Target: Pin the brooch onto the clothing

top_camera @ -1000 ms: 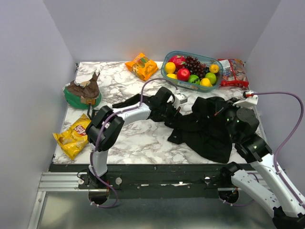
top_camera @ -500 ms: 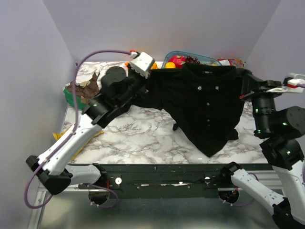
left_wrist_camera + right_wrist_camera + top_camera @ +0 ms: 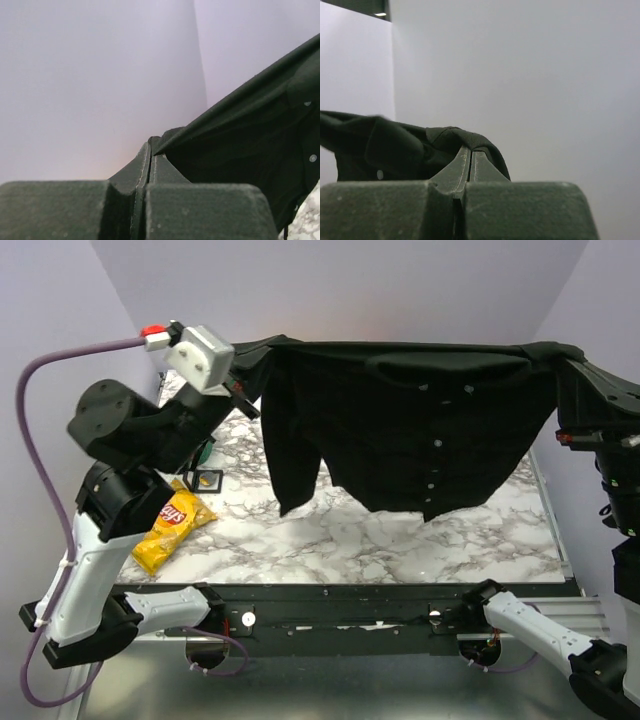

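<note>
The clothing [image 3: 400,430], a black button-up shirt with small white buttons [image 3: 437,443], hangs spread wide in the air above the marble table [image 3: 400,540]. My left gripper [image 3: 252,358] is shut on its left shoulder edge and my right gripper [image 3: 572,362] is shut on its right shoulder edge. In the left wrist view the closed left gripper [image 3: 151,143] pinches the taut black cloth [image 3: 250,140]. In the right wrist view the fabric [image 3: 395,145] drapes over the closed right gripper [image 3: 470,150]. The brooch is in the small black box at the left.
A small black square box [image 3: 208,480] lies on the table at the left, with a yellow chips bag [image 3: 170,528] in front of it. The hanging shirt hides the back of the table. Lilac walls close in on both sides.
Both arms have lifted the shirt off the table and pulled it apart; it went from a crumpled heap to hanging flat and high between the grippers.
</note>
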You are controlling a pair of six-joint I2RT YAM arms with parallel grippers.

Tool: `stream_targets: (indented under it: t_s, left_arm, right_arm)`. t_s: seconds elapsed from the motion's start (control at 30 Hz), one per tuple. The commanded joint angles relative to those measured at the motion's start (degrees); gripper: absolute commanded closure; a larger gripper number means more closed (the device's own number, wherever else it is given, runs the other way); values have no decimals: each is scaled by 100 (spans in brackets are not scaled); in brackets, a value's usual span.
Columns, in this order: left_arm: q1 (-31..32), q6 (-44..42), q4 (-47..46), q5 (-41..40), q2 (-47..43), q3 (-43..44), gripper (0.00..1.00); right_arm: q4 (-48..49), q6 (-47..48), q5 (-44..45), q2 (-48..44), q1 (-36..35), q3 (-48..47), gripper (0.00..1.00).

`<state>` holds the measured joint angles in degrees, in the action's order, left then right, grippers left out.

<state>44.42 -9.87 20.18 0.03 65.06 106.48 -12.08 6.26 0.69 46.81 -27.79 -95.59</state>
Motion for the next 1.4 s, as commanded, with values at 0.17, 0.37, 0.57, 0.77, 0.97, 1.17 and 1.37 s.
stream_targets:
  t_s: [0.17,0.37,0.57,0.77,0.97,1.17,1.37]
  left_arm:
    - [-48,495,-199,-283,-275,84,100]
    - [-1494,1256,679,300,1271,734,100]
    - [-3238,2067,1608,1330,3414,1506,100]
    - [-3335,1945,3102,1308,5762,2685,23]
    - [-3309,1804,2458,700,5387,1273,4]
    - [-3002,2243,1429,919,4271,-319,3]
    - [-2474,2936,358,1814,3681,-1786,3]
  right_arm:
    - [49,-160,474,240,37,-513,99]
    - [-154,-63,1681,1733,168,-539,99]
    - [-584,-1215,713,4242,1592,-1135,99]
    - [-1277,-1328,-382,6225,1628,-1901,27]
    - [-641,-1725,-650,5807,1628,-402,0]
    - [-304,-1883,-228,4481,1654,1583,0]
    - [-313,-2427,-419,3153,1672,3316,1]
